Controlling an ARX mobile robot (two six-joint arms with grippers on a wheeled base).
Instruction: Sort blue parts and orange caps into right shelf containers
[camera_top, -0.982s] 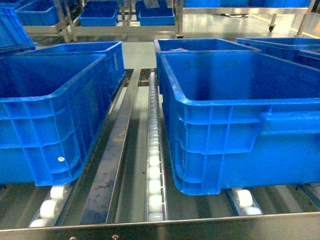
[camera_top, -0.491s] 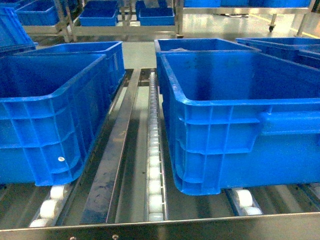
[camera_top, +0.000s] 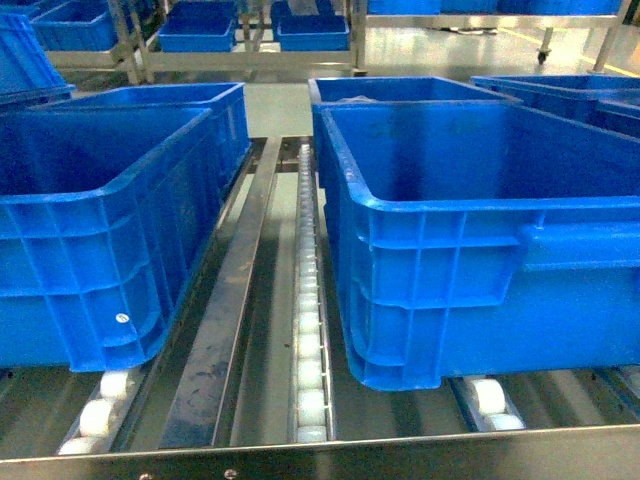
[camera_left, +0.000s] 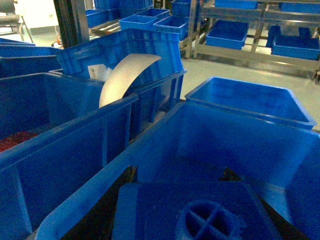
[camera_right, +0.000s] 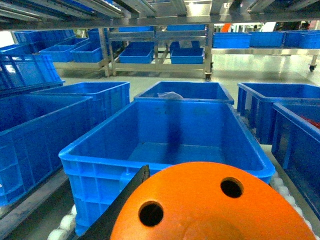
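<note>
Head view: two large blue crates sit side by side on a steel roller rack. The right crate has ribbed walls, a thick rolled rim and a moulded side handle; its smooth floor looks bare. The left crate is the same make. Between them runs a flat metal rail and a line of small white plastic rollers. Neither arm shows here.

Left wrist view: a blue part fills the bottom of the frame, a matte slab with a round cross-ribbed boss, held just over the near rim of a blue crate. Dark fingers flank it on both sides, so the left gripper looks clamped on it. A curved white sheet pokes from a crate behind.

Right wrist view: a smooth, rounded orange cap with two round holes is in front of the lens, a dark finger against its left edge; the right gripper appears closed on it, before the empty blue crate
</note>
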